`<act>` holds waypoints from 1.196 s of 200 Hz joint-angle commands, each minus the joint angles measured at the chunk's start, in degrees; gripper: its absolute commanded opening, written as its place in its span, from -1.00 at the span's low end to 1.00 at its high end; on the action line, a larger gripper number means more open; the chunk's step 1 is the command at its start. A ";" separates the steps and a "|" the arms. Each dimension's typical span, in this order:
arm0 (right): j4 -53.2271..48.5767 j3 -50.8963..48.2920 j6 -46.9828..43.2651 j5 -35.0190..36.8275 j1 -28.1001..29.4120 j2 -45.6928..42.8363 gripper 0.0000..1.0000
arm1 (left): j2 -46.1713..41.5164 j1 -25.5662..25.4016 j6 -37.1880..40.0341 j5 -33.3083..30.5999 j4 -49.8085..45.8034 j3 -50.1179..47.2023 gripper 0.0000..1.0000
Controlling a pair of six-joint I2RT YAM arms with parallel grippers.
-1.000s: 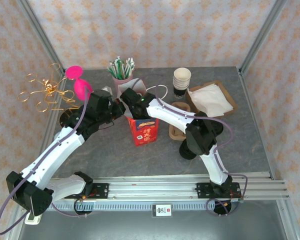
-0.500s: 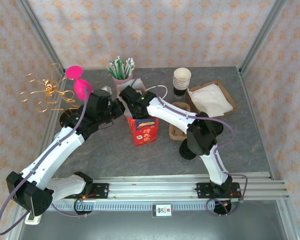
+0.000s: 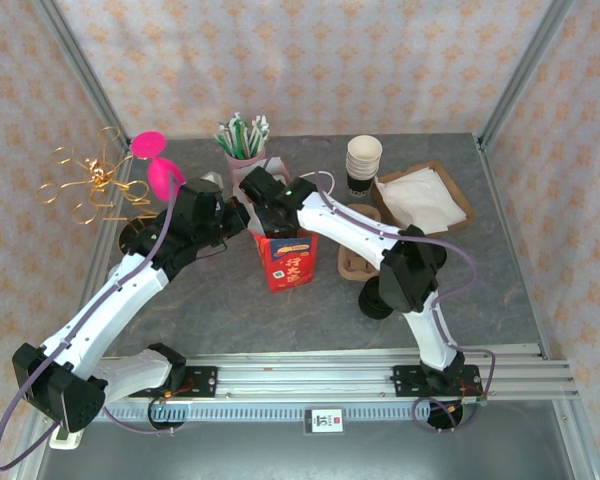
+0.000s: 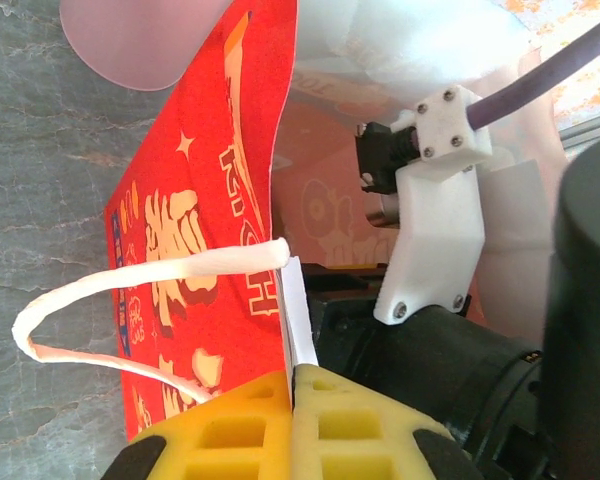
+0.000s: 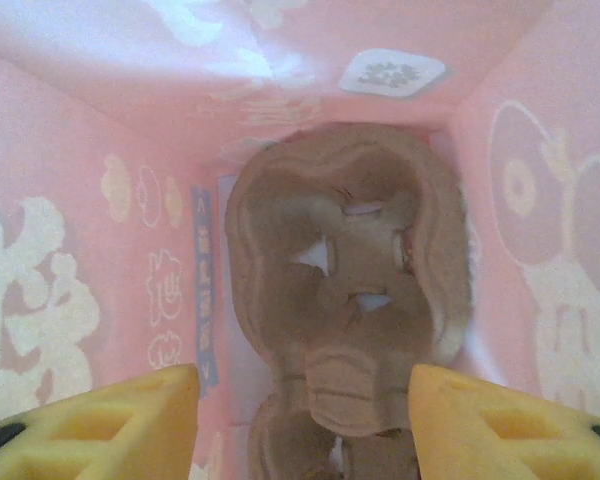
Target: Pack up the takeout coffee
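A red paper bag stands open mid-table. My left gripper is shut on the bag's rim, just under its white cord handle, and holds the mouth open. My right gripper is down inside the bag and open, its yellow fingers well apart. Between and below them a brown cardboard cup carrier lies on the bag's bottom, free of the pads. From above, the right gripper sits in the bag's mouth, close to the left gripper.
A second cardboard carrier lies right of the bag. Stacked paper cups and a napkin tray stand behind it. A straw cup, a pink object and a gold wire stand stand at the back left. A dark round thing lies partly under the right arm.
The right wrist has shifted slightly back and up at the bag's mouth. The left arm and the bag have stayed put.
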 commanded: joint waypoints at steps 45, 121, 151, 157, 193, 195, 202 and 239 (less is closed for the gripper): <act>-1.78 0.84 0.79 0.44 1.59 -4.98 -0.01 | 0.23 0.43 0.54 0.47 0.19 -1.09 -1.00; -0.26 -0.26 1.56 1.32 0.94 -2.29 0.09 | -0.06 0.43 0.49 0.37 -0.19 -1.44 -1.00; 0.27 1.16 1.54 0.37 0.98 -1.13 0.16 | 0.28 0.45 0.62 0.28 -0.42 -1.36 -1.00; 0.12 1.61 1.46 0.31 0.98 -1.11 0.17 | 0.43 0.43 0.72 0.29 -0.45 -1.20 -1.00; -0.89 3.41 1.20 1.30 1.07 -2.65 0.29 | 0.74 0.45 0.73 0.44 -0.13 -0.83 -1.00; -0.87 3.50 1.23 1.36 1.07 -2.74 0.29 | 0.78 0.44 0.72 0.46 -0.07 -0.81 -1.00; -0.97 3.66 1.35 1.49 1.07 -2.98 0.30 | 0.92 0.43 0.72 0.70 0.14 -0.67 -0.96; -3.07 7.08 1.88 1.66 1.20 -2.25 0.32 | 1.34 0.44 0.54 1.34 0.25 0.21 -0.83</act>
